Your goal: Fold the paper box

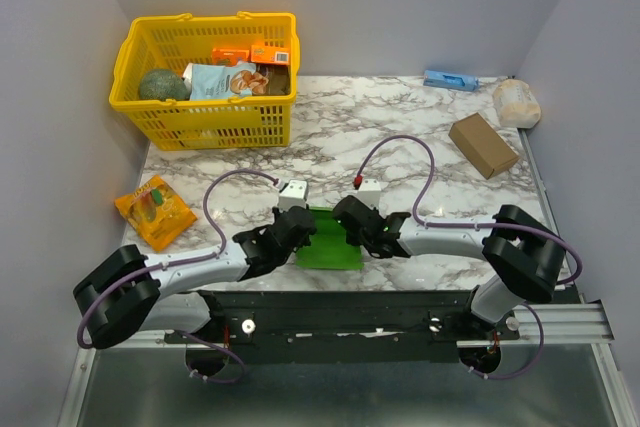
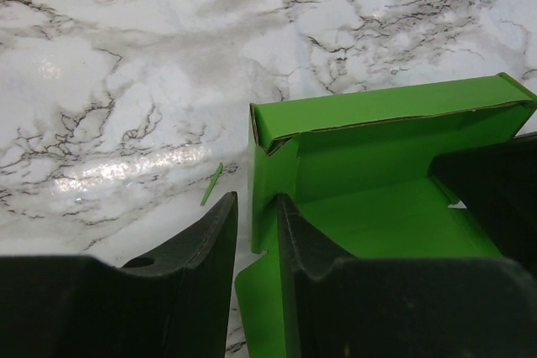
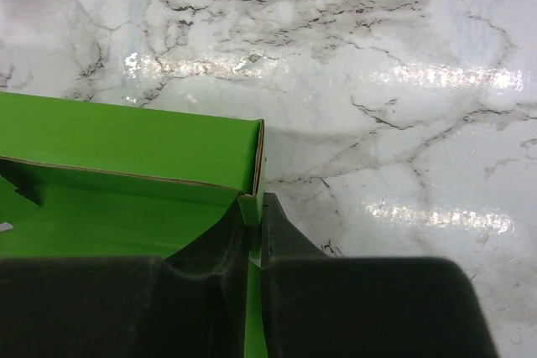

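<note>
Paper box (image 1: pixel 330 242), open upward, far wall left-right

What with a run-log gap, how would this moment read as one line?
left gripper: open astride left wall of paper box | right gripper: shut on its right wall | fold unfinished

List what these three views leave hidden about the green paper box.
Top view: both ends of the paper box lie under the left fingers and right fingers.
Left wrist: near wall behind the left fingers.
Right wrist: near side behind the right fingers; left part cut by the frame.
</note>
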{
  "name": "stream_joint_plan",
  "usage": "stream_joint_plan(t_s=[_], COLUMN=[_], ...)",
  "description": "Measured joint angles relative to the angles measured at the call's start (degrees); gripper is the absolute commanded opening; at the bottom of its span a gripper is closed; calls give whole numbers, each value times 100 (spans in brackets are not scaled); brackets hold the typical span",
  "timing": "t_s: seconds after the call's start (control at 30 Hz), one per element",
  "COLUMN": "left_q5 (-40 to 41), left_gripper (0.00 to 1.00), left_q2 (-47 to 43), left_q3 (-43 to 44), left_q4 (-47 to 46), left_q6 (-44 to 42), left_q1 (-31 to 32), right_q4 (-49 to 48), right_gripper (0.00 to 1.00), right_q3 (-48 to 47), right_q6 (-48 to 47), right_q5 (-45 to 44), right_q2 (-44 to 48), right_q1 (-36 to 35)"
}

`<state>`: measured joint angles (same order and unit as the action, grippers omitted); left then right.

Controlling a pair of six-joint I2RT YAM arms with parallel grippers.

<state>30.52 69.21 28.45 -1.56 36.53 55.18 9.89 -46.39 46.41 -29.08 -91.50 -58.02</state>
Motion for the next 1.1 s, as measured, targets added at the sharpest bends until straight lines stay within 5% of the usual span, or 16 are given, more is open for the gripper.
stream_joint_plan(t_s=[0.47,1.1], left_q5=[79,693], left_gripper=[11,3], left_q2=[638,1932], left_q3=[133,1580], left_q4=[-389,101], left_q6=[-116,-33], left_q1=[-96,79], right_q4=[76,529], right_gripper=[12,12], right_q3=[9,133], right_q6=[-66,-37], right_q5=[-61,-348], right_q2=[61,693], right_q1=[2,348])
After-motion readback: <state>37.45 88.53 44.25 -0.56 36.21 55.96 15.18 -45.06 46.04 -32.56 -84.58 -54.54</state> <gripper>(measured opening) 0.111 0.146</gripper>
